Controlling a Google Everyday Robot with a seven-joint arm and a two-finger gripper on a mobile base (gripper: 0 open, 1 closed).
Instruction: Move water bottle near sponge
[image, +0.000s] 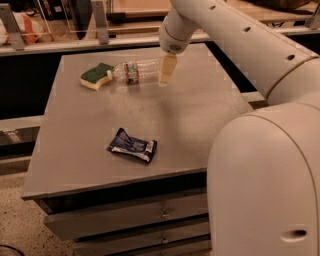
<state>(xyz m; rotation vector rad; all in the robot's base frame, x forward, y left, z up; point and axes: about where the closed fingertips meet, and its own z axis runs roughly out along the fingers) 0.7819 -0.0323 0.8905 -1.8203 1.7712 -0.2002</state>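
My gripper (166, 71) hangs at the base end of the water bottle (136, 70), which lies on its side, long axis running toward the sponge (96, 76), cap just beside it; whether I pinch it I cannot tell.

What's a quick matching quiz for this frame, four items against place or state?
Things:
1. water bottle
2. sponge
3. dark blue packet
4. end effector

Place or state:
A. nearest the camera, lying apart from the rest
B. farthest left, green top
C. lying on its side, cap toward the sponge
D. at the bottle's base end

Pairs: 1-C, 2-B, 3-A, 4-D
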